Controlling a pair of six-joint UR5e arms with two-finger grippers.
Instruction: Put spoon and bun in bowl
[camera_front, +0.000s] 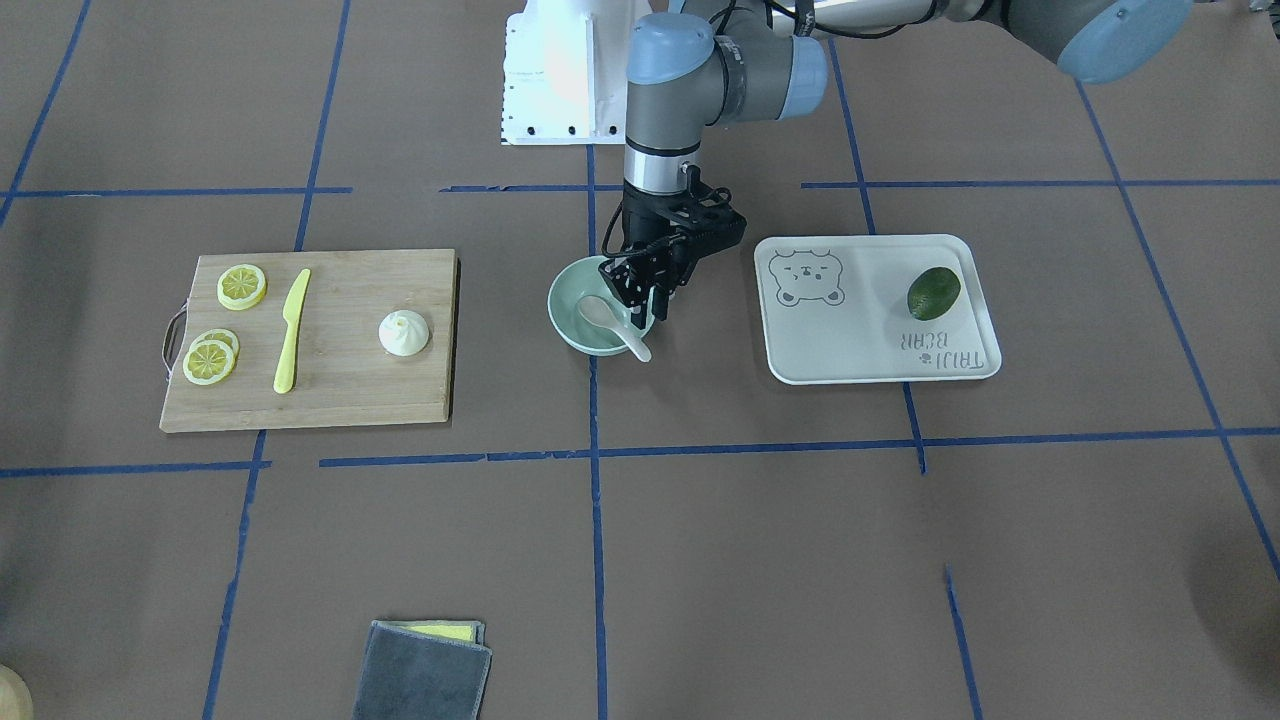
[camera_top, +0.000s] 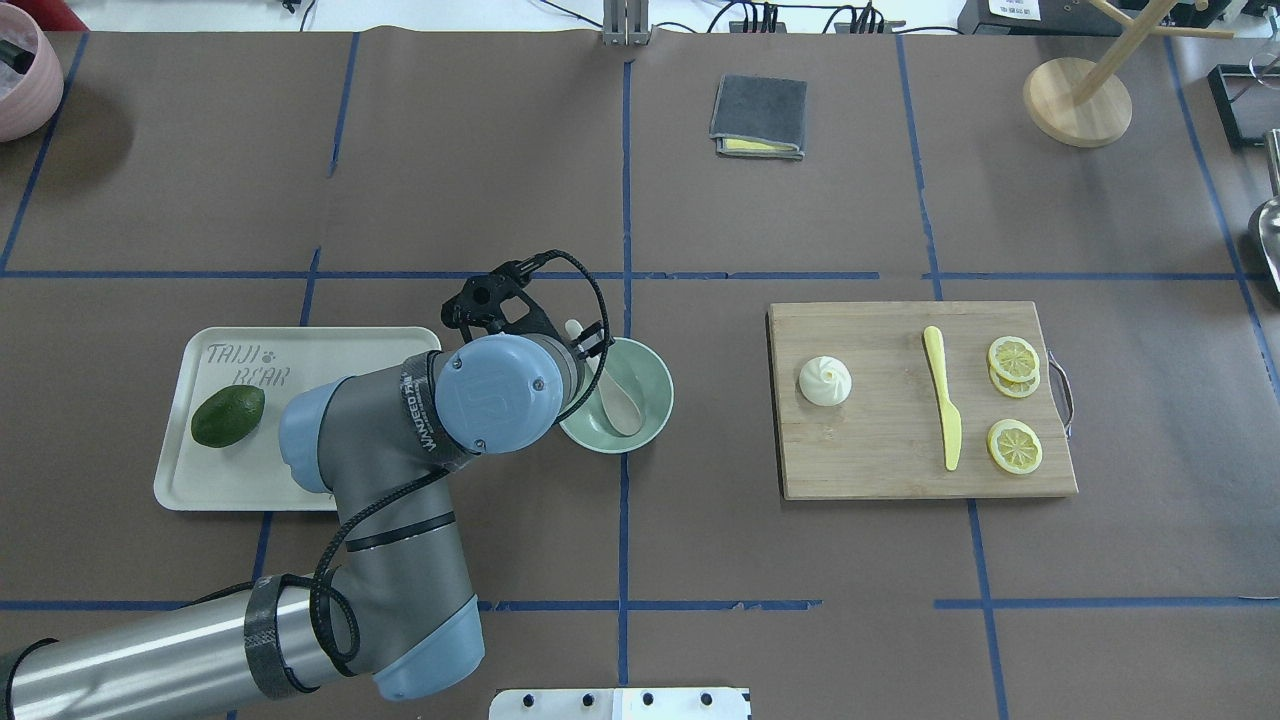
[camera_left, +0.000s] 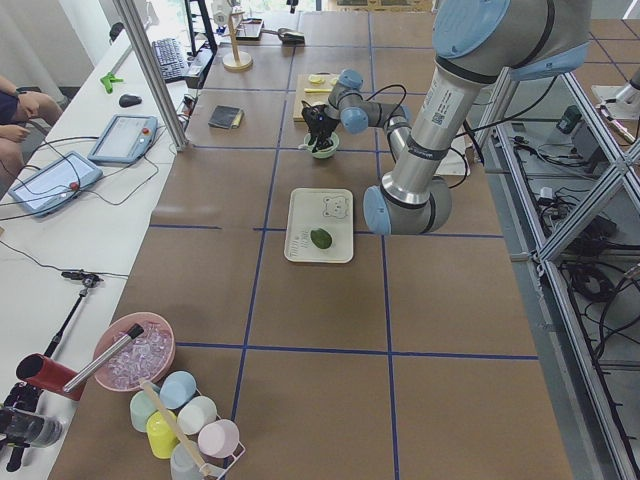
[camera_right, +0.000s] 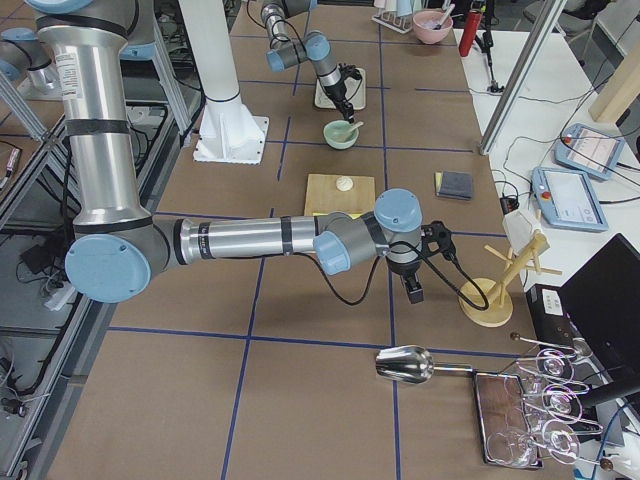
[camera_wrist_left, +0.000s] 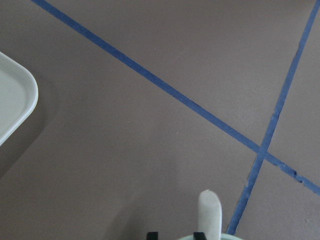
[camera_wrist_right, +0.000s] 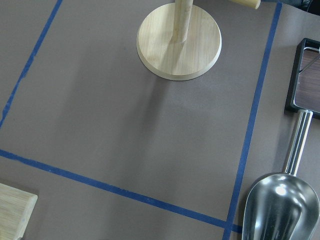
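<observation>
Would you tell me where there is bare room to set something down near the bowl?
Bare table lies between the bowl and the board, and the board's patch between bun and knife is free. It is crowded at the bowl itself, where the left gripper hangs, and among the lemon slices.

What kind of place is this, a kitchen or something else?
Most likely a robotics lab bench, not a kitchen: the brown paper-covered table is gridded with blue tape lines, a grey-and-blue robot arm reaches over it, and a grey control tablet with cables lies on the white side desk.
</observation>
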